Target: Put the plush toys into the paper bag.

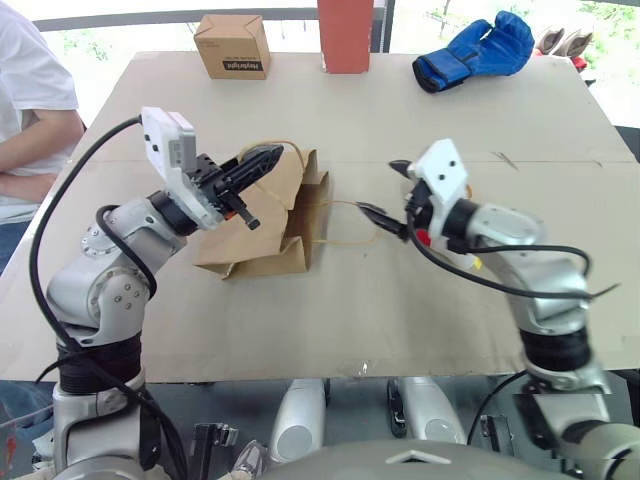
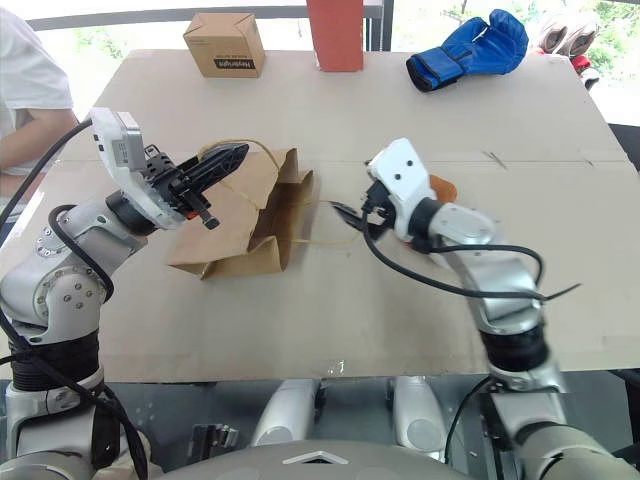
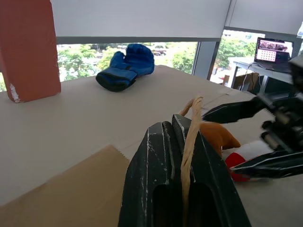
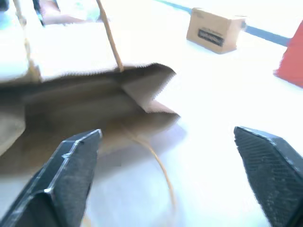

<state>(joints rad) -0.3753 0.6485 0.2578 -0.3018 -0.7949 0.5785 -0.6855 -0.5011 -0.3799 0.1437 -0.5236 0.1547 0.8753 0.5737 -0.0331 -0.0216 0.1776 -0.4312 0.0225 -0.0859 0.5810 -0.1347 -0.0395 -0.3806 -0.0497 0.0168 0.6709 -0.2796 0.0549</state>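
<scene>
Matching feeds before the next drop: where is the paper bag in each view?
Left eye: paper bag near centre, between the arms.
Right eye: same spot, left of centre.
Left wrist: bag panel beside the left fingers, handle pinched between them.
Right wrist: bag mouth beyond the open right fingers.
Shared landmark: red block.

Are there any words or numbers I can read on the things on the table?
Small cardboard box: a dark printed label on its front, too small and blurred to read.
Laptop screen in the background: coloured shapes, nothing readable.
Paper bag, blue boxing glove, red block: no writing to be seen.
</scene>
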